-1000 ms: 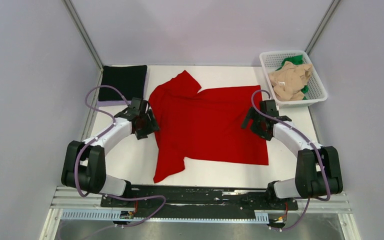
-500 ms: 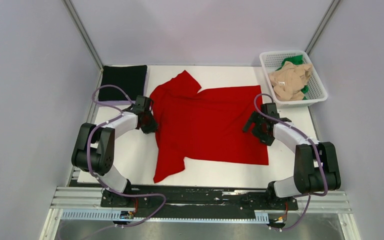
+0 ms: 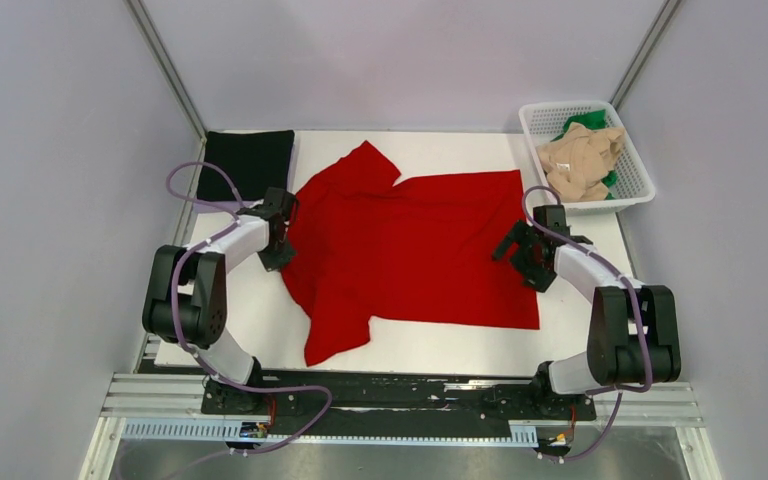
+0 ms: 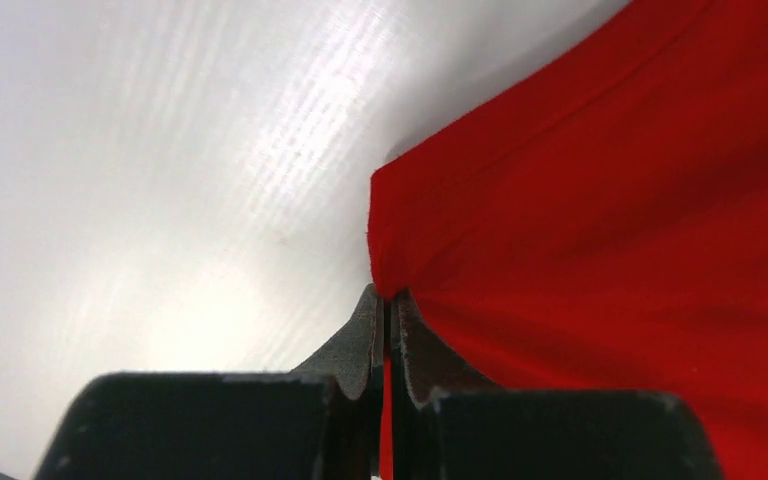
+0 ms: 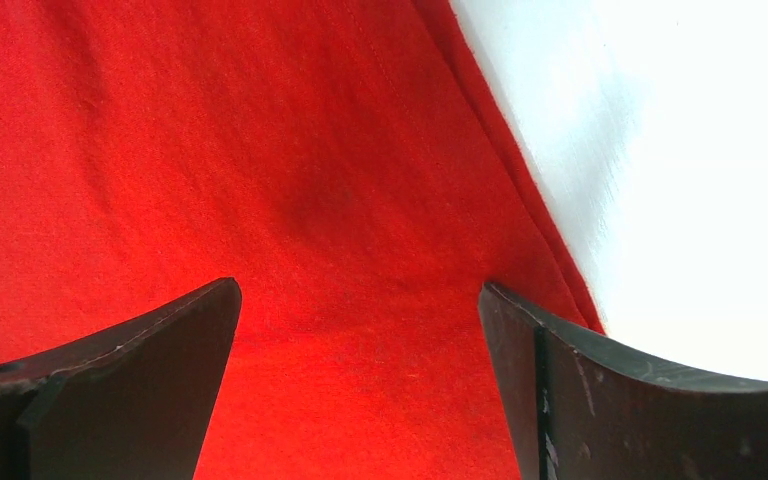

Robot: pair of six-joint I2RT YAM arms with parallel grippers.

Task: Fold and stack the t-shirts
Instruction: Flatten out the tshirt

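Observation:
The red t-shirt (image 3: 410, 250) lies spread across the middle of the table, collar side to the left. My left gripper (image 3: 282, 243) is shut on its left edge; in the left wrist view a pinch of red cloth (image 4: 610, 200) runs between the closed fingertips of that gripper (image 4: 388, 300). My right gripper (image 3: 522, 256) hovers wide open over the shirt's right edge, and red fabric (image 5: 260, 150) fills the gap of the gripper (image 5: 360, 300) with nothing gripped. A folded black t-shirt (image 3: 250, 165) sits at the back left. Beige (image 3: 580, 160) and green (image 3: 585, 122) t-shirts lie crumpled in the basket.
The white lattice basket (image 3: 642, 190) stands at the back right corner. Grey walls and metal posts enclose the table on three sides. Bare white tabletop (image 3: 430, 345) shows in front of the red shirt and to the left of it (image 4: 160, 200).
My left gripper has shut on the red shirt's left edge and drawn it leftward. My right gripper has barely moved, still at the shirt's right edge, staying open.

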